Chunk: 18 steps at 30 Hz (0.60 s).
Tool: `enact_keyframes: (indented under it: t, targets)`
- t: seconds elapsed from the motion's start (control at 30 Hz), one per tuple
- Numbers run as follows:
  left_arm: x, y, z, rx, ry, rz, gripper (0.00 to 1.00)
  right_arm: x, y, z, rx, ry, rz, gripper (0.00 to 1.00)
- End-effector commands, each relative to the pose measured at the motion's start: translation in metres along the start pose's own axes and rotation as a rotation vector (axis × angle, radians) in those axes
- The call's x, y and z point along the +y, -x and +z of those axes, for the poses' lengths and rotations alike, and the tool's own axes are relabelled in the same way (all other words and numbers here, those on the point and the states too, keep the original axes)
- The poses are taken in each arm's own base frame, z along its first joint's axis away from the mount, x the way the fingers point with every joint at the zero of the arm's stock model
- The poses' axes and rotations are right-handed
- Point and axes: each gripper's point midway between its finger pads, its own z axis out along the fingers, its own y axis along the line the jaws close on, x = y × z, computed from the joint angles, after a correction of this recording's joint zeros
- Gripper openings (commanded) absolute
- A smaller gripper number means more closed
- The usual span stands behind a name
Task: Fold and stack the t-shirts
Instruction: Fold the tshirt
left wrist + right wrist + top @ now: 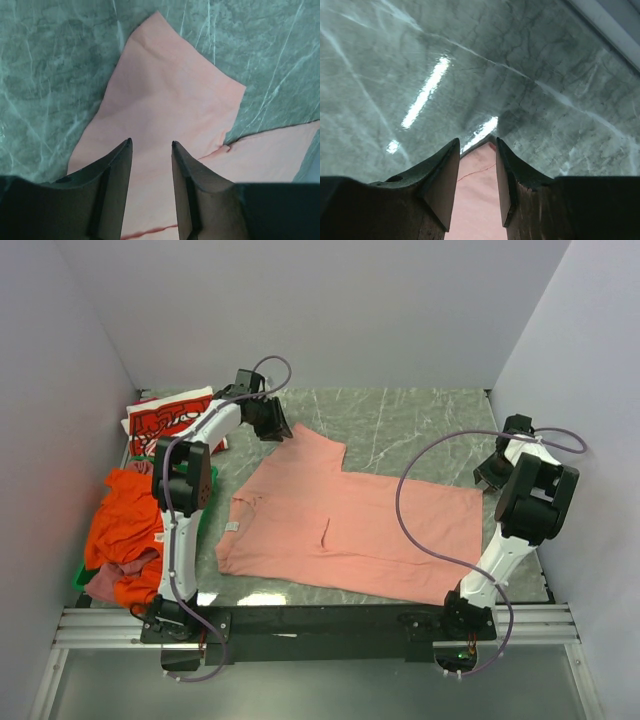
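The salmon-pink t-shirt (340,525) lies spread flat on the marble table, one sleeve pointing to the far left. My left gripper (272,425) hangs open just above that sleeve (165,95), nothing between its fingers. My right gripper (493,472) is open above the shirt's far right hem corner (481,170), which shows between its fingers. The red Coca-Cola t-shirt (172,420) lies at the far left. The orange t-shirt (128,525) is bunched at the left edge, with the mauve t-shirt (115,580) under it.
A green crate (80,580) sits under the orange and mauve pile at the left edge. Grey walls close in the table on the left, back and right. A metal rail (320,625) carrying both arm bases runs along the near edge.
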Motion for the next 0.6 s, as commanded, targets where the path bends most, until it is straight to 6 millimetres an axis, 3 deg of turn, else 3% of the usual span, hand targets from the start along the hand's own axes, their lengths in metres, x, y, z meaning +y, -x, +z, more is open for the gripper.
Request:
enact_keyframes:
  t: [0.0, 0.33, 0.57]
  targets:
    - [-0.024, 0.030, -0.008, -0.078, -0.052, 0.027, 0.43, 0.002, 0.013, -0.001, -0.030, -0.005, 0.005, 0.42]
    - [-0.023, 0.037, 0.004, -0.096, -0.058, -0.002, 0.44, -0.019, -0.007, 0.004, 0.002, -0.071, -0.013, 0.39]
    - [-0.015, 0.045, 0.019, -0.128, -0.036, -0.008, 0.44, -0.019, -0.017, 0.009, 0.036, -0.064, -0.009, 0.31]
